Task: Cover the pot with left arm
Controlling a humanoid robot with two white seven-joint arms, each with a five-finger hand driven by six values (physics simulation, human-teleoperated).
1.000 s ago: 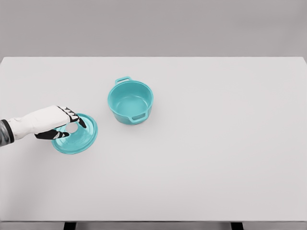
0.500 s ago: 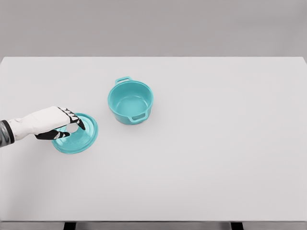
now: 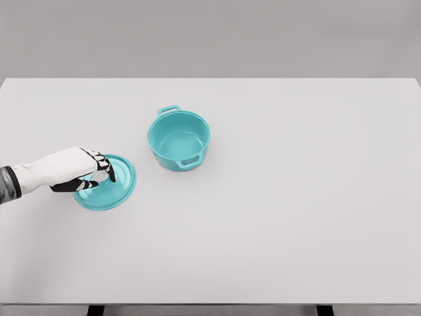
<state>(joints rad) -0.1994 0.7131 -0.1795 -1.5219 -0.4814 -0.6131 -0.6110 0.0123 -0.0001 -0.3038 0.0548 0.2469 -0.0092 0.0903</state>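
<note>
A teal pot (image 3: 179, 140) with two side handles stands open and empty on the white table (image 3: 296, 210), left of the middle. To its lower left is the matching teal lid (image 3: 118, 188). My left hand (image 3: 100, 176) reaches in from the left edge and sits over the lid's centre, with its dark-tipped fingers curled around the knob, which shows between them. The lid looks slightly raised and tilted. A gap of bare table separates the lid from the pot. The right arm is out of view.
The table runs wide to the right and toward the front edge, with a grey wall behind it. Nothing else stands on it.
The hand and the lid together have shifted a little to the right and up, toward the pot. The pot has not moved.
</note>
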